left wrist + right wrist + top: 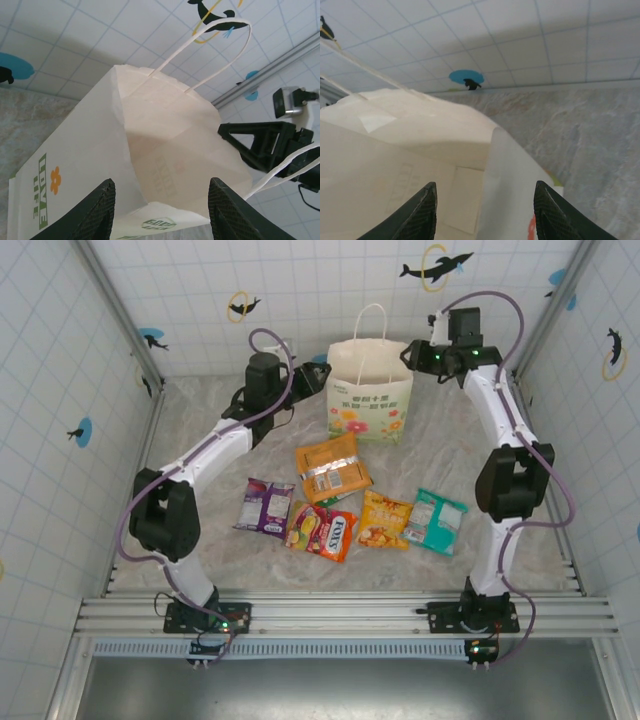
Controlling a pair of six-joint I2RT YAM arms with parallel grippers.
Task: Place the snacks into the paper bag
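Observation:
The paper bag [368, 390] stands upright at the back of the table, mouth open, with flower print on its front. My left gripper [318, 370] is at the bag's left top edge. Its jaws [160, 210] are open, and the bag's side rim [165, 215] lies between the fingers without touching them. My right gripper [413, 355] is at the bag's right top edge, also open [485, 212], straddling the bag's side wall [515, 190]. The snacks lie flat in front of the bag: orange [332, 468], purple [265, 505], FOX'S [335, 533], yellow-orange [385, 520], teal-white [436, 521].
Tiled walls close the table in on three sides. The bag's white loop handles [220, 55] stick up above its mouth. The right gripper's black frame [260, 145] shows across the bag in the left wrist view. Bare marble table [200, 420] lies left of the bag.

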